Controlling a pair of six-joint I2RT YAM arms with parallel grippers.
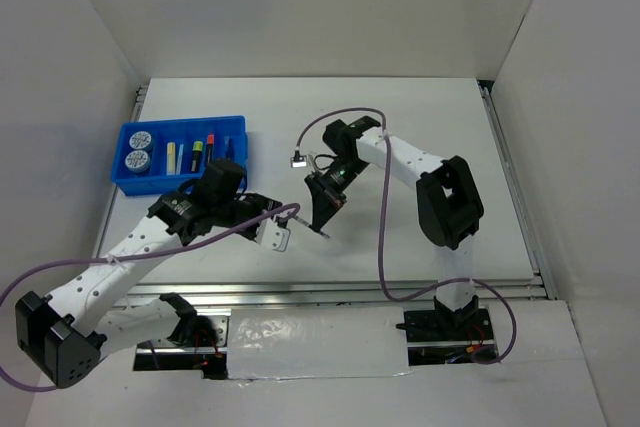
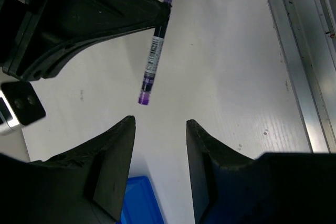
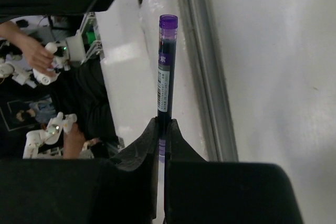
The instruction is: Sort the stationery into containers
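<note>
**Item 1. Purple pen [image 3: 165, 72].** Carried clear of the bench [image 1: 420, 117], over its middle, to the right of the tray and apart from it. Gripped low on the barrel, with the purple end pointing away from the wrist that held it. A barcode label ran along the barrel. In the left wrist view it hung tilted above the white surface, ahead of the left jaws and touching neither of them.

**Item 2. Right gripper [image 3: 163, 127].** Jaws pressed together on the purple pen, one finger on each side of the barrel.

**Item 3. Left gripper [image 2: 160, 124].** Jaws spread, with nothing between them. It was aimed toward the pen and near it, but apart.

**Item 4. Blue tray [image 1: 230, 135].** Stood on the left rear part of the bench, with the left arm crossing its near right corner. Contents as seen from above:
- two round blue-white pots [image 1: 140, 137], one behind the other in the leftmost compartment;
- one cream bar [image 1: 172, 155], in a narrow compartment beside the pots;
- one black highlighter with a yellow cap [image 1: 196, 154], in the next compartment;
- one black highlighter with an orange-red cap [image 1: 211, 143], just to its right.

A corner of the tray also showed below the left jaws in the left wrist view.
</note>
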